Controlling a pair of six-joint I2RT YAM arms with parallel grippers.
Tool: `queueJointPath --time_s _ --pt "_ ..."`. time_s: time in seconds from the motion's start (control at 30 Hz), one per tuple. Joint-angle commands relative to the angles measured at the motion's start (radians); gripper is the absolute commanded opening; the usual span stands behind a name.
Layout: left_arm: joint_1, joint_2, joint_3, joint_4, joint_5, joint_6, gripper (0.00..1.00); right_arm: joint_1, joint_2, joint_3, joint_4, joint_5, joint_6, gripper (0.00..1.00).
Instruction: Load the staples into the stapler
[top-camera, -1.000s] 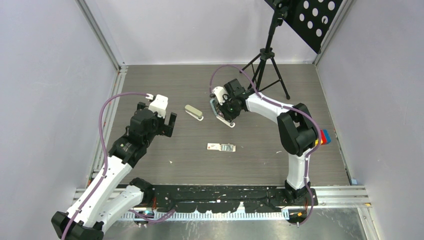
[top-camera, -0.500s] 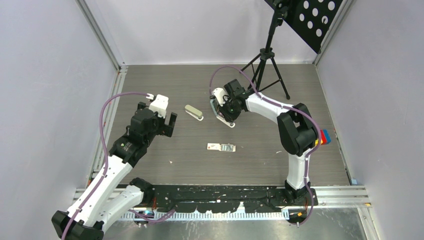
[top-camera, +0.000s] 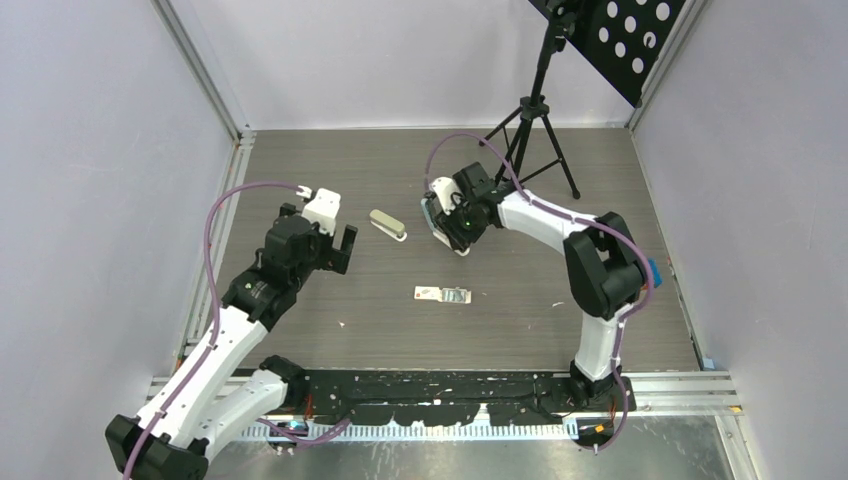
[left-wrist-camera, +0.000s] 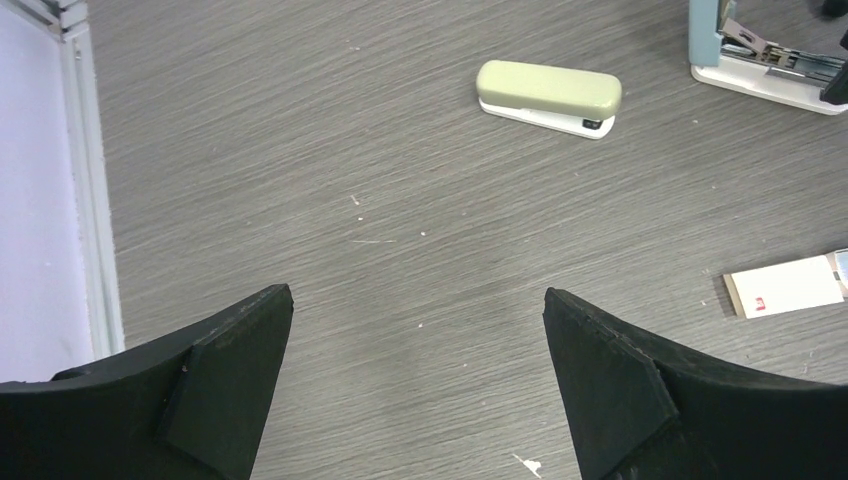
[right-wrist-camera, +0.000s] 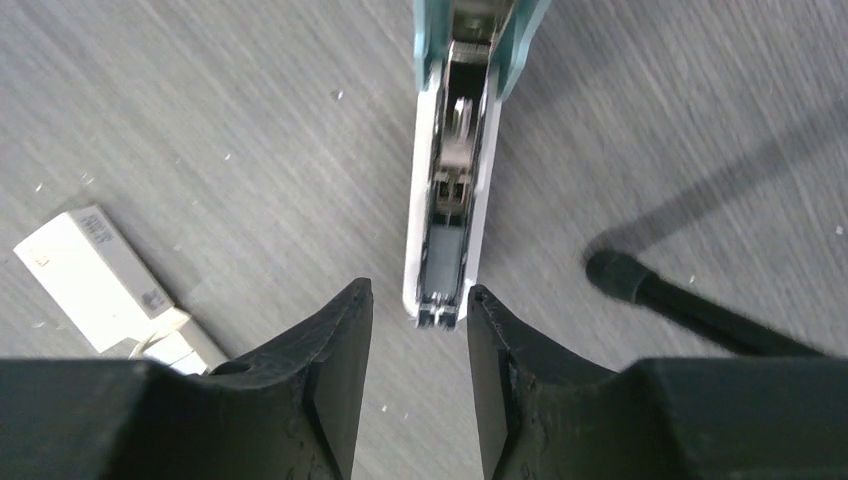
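Right gripper (right-wrist-camera: 418, 292) parted, flanking open teal-and-white stapler (right-wrist-camera: 447, 190); flat white staples box (right-wrist-camera: 90, 270) nearby.

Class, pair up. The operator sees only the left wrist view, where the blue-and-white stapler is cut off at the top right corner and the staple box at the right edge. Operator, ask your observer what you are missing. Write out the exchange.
Operator: Where is the right gripper?
Observer: The right gripper sits at one end of the open stapler, one finger on each side, jaws apart.
Operator: Is anything else close to that stapler?
Observer: A tripod foot stands just beside it.
Operator: What about the rest of the staple box?
Observer: From above, the box of staples has a grey part sticking out of its right end.
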Motion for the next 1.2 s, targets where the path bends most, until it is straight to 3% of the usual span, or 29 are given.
queueJointPath --time_s 0.0,0.17,0.37,0.57,0.73,1.17 --pt "0.003 0.037 0.018 0.051 0.072 -0.035 0.99 -0.001 -0.184 -0.123 0.146 0.000 0.088 0.45" --pt "0.003 0.107 0.053 0.081 0.174 -0.150 0.99 -0.002 -0.307 -0.341 0.424 0.059 0.209 0.48" --pt "0.003 0.218 0.082 0.185 0.262 -0.291 0.99 -0.002 -0.389 -0.637 0.872 0.100 0.228 0.51" --pt "0.003 0.363 0.131 0.283 0.306 -0.350 0.99 -0.004 -0.350 -0.706 1.018 0.123 0.229 0.51" --pt "0.003 0.487 0.174 0.362 0.334 -0.371 0.99 -0.006 -0.296 -0.788 1.244 0.108 0.202 0.51" --pt "0.003 0.796 0.362 0.442 0.407 -0.402 0.99 -0.018 -0.236 -0.774 1.235 0.036 0.198 0.44"
